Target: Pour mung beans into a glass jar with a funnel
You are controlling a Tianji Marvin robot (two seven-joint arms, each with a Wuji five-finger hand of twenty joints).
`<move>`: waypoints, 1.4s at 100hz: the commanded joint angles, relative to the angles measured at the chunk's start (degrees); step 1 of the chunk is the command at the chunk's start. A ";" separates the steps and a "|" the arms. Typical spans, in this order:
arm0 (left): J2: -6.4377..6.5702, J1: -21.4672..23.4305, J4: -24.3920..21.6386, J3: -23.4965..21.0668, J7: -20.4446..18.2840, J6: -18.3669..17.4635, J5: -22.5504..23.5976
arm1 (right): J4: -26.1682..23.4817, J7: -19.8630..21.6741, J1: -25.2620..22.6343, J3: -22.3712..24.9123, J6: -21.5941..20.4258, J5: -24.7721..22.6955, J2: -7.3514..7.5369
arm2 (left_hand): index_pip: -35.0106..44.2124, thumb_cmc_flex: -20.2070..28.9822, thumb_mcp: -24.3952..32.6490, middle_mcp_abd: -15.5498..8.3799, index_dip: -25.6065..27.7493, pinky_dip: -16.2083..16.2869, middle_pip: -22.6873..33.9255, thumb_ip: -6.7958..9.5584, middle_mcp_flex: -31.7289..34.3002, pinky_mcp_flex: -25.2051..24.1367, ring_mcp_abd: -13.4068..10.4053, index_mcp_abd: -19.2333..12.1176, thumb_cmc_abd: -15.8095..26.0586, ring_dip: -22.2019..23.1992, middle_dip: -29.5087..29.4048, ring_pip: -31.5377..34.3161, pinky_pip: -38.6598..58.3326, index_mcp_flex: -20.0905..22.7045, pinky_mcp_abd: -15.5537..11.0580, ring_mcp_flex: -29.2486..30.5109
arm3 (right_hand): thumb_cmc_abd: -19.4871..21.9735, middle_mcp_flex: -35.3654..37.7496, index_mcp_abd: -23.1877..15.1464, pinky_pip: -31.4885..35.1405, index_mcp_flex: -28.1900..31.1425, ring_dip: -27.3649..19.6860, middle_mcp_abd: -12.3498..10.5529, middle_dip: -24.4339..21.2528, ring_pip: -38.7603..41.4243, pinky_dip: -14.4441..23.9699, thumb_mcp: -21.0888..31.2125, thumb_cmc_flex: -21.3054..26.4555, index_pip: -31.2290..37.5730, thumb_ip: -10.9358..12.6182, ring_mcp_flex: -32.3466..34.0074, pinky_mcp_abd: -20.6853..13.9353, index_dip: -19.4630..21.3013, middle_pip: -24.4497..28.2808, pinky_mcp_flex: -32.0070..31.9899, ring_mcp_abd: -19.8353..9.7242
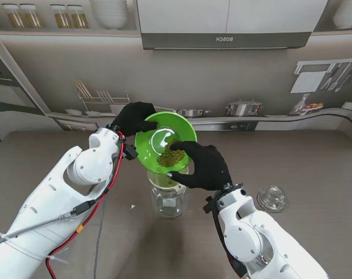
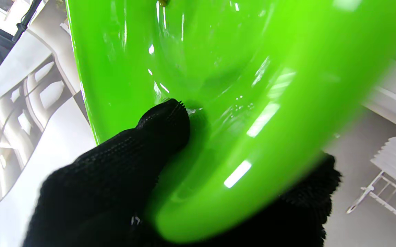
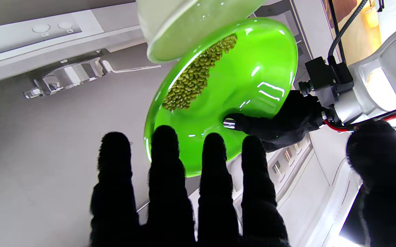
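My left hand is shut on the far rim of a bright green bowl, which is tilted toward me. Mung beans lie heaped at its lower edge, above a pale funnel that sits in the mouth of a glass jar. My right hand hovers beside the funnel and the bowl's lower rim. In the right wrist view its fingers are straight and apart, holding nothing, with the bowl, beans and funnel beyond. The left wrist view shows my thumb pressed inside the bowl.
A glass lid lies on the table to the right of the jar. A small white speck lies to the left of the jar. A kitchen backdrop stands behind the table's far edge.
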 commanded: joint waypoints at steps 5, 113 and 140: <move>-0.37 0.47 -0.80 -0.07 0.20 -1.40 1.33 | -0.19 0.46 -0.27 -0.13 0.01 -0.19 -0.25 | 4.24 6.62 4.23 1.86 0.75 -0.22 0.77 2.29 2.31 2.92 0.16 -4.39 2.08 0.14 0.46 1.79 0.73 3.90 -1.19 1.28 | 1.18 -1.11 0.16 0.41 -1.43 -0.70 -1.07 -0.72 0.06 -0.78 1.34 -1.75 0.64 1.50 0.14 -1.66 -1.11 0.31 -0.43 -0.95; -0.90 0.21 4.02 2.46 12.75 -13.61 14.84 | 0.14 -0.76 -0.15 -0.60 -0.17 -1.05 -0.33 | 5.23 5.93 4.86 1.06 -0.07 -0.21 1.08 1.96 2.35 3.05 -0.76 -5.13 1.91 0.18 0.71 2.10 1.08 3.49 -2.64 1.33 | 1.15 -1.62 0.16 0.57 -1.34 -0.75 -1.08 -0.82 0.11 -1.08 1.28 -1.86 0.97 1.52 0.10 -1.70 -1.24 0.59 -0.59 -1.09; -0.74 -0.06 5.22 2.87 14.48 -16.15 17.39 | 0.27 -1.59 -0.10 -0.78 -0.09 -1.83 -0.35 | 5.50 5.81 4.97 0.96 -0.34 -0.28 1.17 1.91 2.26 3.04 -1.00 -5.29 1.93 0.13 0.84 2.08 1.03 3.41 -2.94 1.34 | 1.15 -1.66 0.19 0.66 -1.39 -0.76 -1.10 -0.84 0.16 -1.15 1.30 -1.94 1.16 1.51 0.21 -1.70 -1.27 0.66 -0.58 -1.07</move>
